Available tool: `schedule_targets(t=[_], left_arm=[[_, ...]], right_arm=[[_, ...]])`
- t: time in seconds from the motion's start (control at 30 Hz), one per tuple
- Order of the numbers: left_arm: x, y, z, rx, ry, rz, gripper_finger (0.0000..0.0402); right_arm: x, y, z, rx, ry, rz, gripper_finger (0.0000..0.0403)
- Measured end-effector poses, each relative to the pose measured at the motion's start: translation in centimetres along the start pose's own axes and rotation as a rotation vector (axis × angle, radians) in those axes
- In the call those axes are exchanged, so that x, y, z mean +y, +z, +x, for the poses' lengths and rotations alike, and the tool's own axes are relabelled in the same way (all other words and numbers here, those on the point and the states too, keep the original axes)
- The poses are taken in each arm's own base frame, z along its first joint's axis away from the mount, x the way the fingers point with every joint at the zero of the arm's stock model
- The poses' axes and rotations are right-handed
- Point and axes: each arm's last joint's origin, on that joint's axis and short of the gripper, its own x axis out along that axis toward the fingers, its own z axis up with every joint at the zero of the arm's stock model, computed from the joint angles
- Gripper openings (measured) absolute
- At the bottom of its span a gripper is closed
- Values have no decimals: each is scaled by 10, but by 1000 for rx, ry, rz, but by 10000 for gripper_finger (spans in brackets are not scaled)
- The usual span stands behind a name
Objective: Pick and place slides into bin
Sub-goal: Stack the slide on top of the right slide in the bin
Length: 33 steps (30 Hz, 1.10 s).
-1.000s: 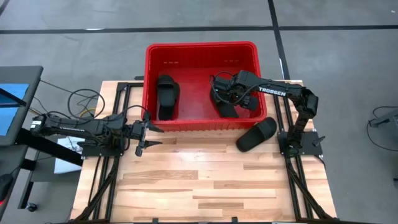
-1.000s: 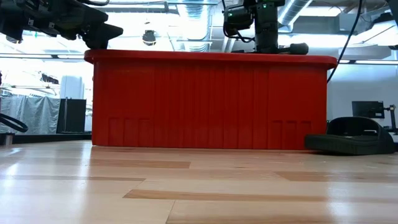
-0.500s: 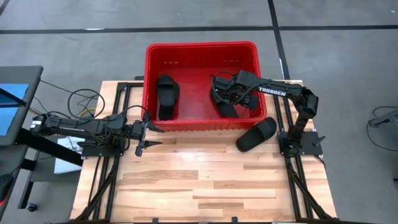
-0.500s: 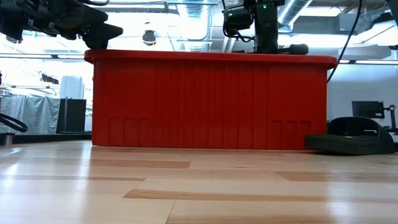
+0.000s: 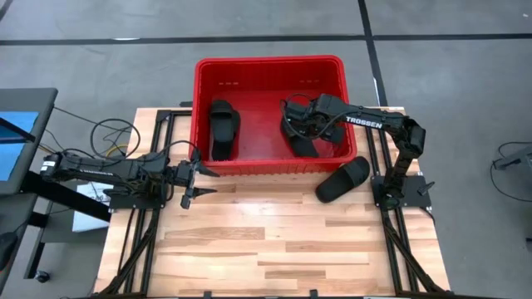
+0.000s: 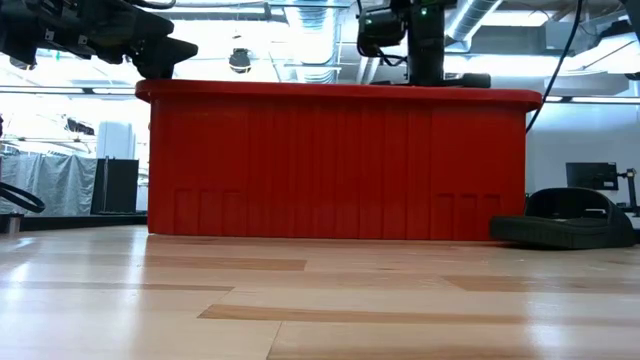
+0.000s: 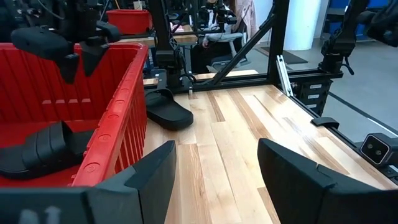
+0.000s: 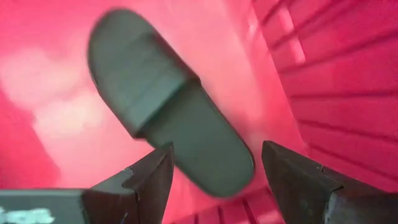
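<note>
Second slide dropped, arm barely lifting

The right gripper, fingers spread and empty, has edged up off the slide lying in the red bin. One slide waits on the table; the left gripper hangs open, idle.

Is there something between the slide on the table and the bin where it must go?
Only the bin's own near wall and rim. The slide on the table lies just outside that wall, by the right corner, with bare wood around it. The right gripper, open, is inside the bin above another slide.
</note>
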Motion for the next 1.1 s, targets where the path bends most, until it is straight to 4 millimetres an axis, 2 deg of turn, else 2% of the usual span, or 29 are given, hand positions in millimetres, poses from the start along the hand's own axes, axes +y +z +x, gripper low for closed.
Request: schedule_targets(t=[0.13,0.3,0.47,0.6,0.9,1.1], left_arm=[[0,0,0,0,0,0,219],[0,0,0,0,0,0,219],[0,0,0,0,0,-2,219],[0,0,0,0,0,-3,219],[0,0,0,0,0,-3,219],[0,-1,0,14,-1,1,219]], right_arm=[[5,3,-2,-131,47,-19,234],[8,6,-18,-318,75,-71,221],[6,3,-49,-531,76,-133,193],[-2,-7,-78,-696,76,-177,164],[-16,-42,-122,-759,157,-414,105],[-37,-59,-145,-762,220,-565,84]])
